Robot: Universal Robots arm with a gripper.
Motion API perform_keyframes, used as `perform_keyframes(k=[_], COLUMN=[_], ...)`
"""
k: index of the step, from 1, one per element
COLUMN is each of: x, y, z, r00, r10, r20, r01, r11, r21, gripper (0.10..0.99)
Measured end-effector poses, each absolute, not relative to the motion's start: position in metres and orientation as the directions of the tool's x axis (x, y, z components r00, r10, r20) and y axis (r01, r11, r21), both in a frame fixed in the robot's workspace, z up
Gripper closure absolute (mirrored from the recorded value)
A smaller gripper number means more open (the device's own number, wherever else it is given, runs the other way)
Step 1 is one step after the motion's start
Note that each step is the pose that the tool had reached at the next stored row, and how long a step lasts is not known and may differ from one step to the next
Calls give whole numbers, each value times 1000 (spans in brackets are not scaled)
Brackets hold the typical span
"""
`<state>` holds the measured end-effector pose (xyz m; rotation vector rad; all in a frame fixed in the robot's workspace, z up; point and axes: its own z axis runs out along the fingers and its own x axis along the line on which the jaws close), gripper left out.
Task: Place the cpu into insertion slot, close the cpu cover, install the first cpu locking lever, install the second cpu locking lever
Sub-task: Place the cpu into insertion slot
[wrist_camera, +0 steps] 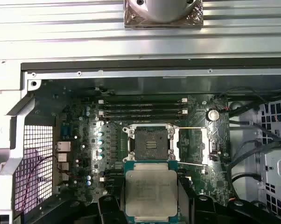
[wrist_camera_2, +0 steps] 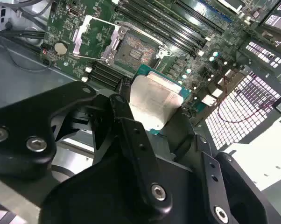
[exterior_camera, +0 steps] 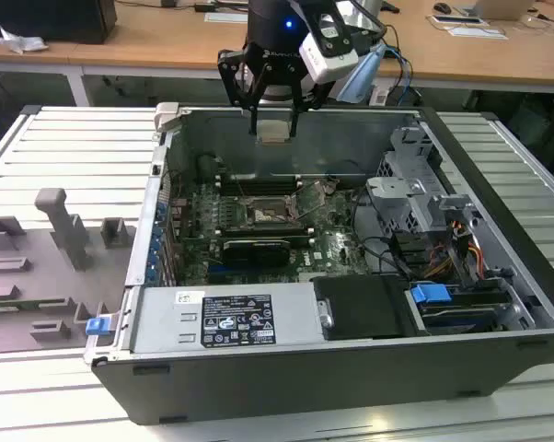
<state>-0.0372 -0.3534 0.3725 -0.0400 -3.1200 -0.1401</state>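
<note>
Ribbed bench (exterior_camera: 75, 138), open case (exterior_camera: 259, 387): gripper (exterior_camera: 274, 127) clamps cpu (wrist_camera: 151, 189) by its edges, judged light, stiff, fragile; insertion slot (exterior_camera: 263, 215) at six o'clock in the exterior view.

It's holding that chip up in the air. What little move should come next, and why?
Probably lower it toward the slot: the gripper holds the cpu high above the board, the slot sits bare, and its cover is swung open.
</note>
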Motion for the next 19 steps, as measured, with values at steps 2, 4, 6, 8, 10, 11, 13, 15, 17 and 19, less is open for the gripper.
perform_keyframes(k=[2, 4, 6, 8, 10, 11, 13, 15, 17, 19], x=[-37, -37, -37, -37, -37, -37, -37, -37, -37, -37], y=[-354, -359, -360, -360, -360, -360, -360, -360, -360, -360], z=[373, 372, 372, 372, 372, 372, 372, 372, 372, 372], r00=[-1000, -1000, -999, -998, -997, -996, -994, -992, -991, -990], r10=[25, 25, 32, 59, 77, 90, 110, 127, 134, 138], r20=[19, 19, 19, 19, 19, 19, 19, 19, 19, 19], r01=[26, 26, 33, 61, 79, 91, 111, 128, 135, 139], r11=[996, 996, 995, 994, 993, 992, 990, 988, 987, 986], r21=[89, 89, 89, 89, 89, 89, 89, 89, 89, 89], gripper=[545, 545, 545, 545, 545, 545, 545, 545, 545, 545])
